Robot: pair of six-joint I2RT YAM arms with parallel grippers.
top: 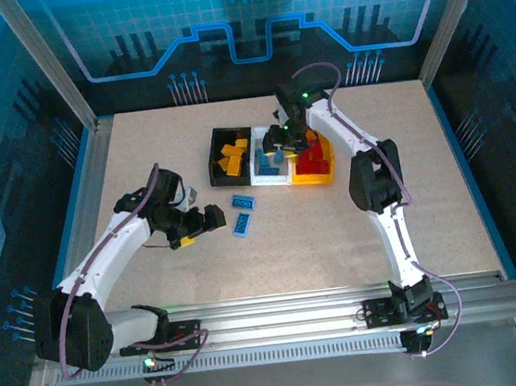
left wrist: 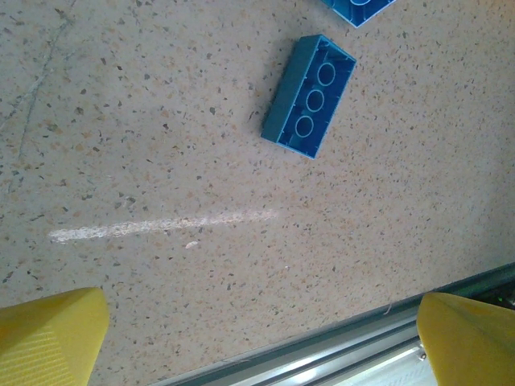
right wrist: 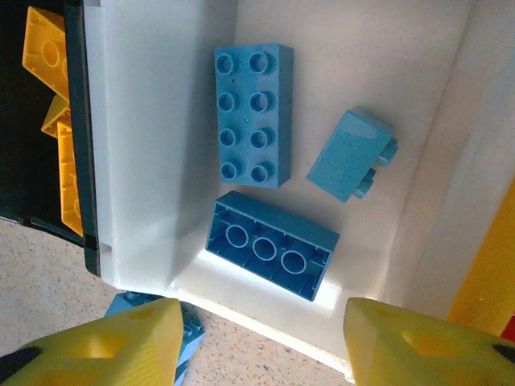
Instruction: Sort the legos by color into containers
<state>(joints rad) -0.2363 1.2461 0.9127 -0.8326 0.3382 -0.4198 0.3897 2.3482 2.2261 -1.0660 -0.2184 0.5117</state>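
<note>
Speckled table point(top: 159, 139) had two blue legos point(top: 241, 224) waiting, just ahead of my left gripper point(top: 210, 219), spread wide. Under my right gripper point(right wrist: 257, 322), spread and empty, three more lay in the white bin point(right wrist: 145, 121).

Three bins point(top: 213, 151) block mid-table; open tabletop point(top: 141, 150) surrounds two loose bricks point(top: 243, 201).

Left claw point(left wrist: 257, 342) spread wide, low; right claw point(right wrist: 261, 342) parted, arm extended.
</note>
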